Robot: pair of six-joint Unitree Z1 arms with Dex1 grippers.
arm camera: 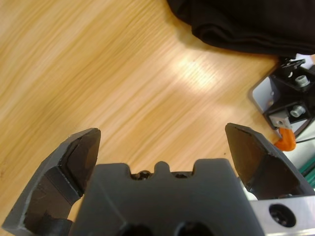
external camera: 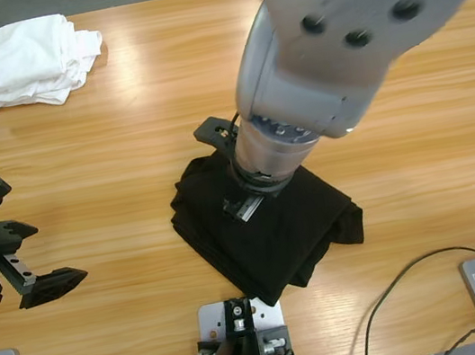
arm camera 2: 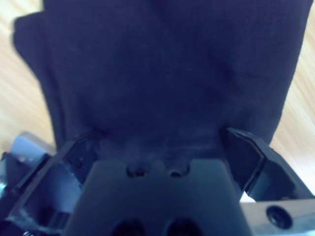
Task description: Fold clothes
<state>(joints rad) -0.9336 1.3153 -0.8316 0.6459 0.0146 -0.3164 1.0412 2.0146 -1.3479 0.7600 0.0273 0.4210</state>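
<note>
The folded black polo shirt (external camera: 265, 232) lies near the centre of the wooden surface (external camera: 412, 130), a compact, layered square. It looks soft, light and limp, so I judge it would sag and unfold if lifted by one edge; a thick folded border is the better hold. The right gripper (arm camera 2: 160, 142) hovers just above it, jaws wide. At nine o'clock the left gripper (arm camera: 162, 137) hovers, jaws wide, empty. At eleven o'clock rests the white bundle (external camera: 22, 63).

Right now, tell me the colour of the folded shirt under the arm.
Black; the shirt shows best in the high view.
</note>
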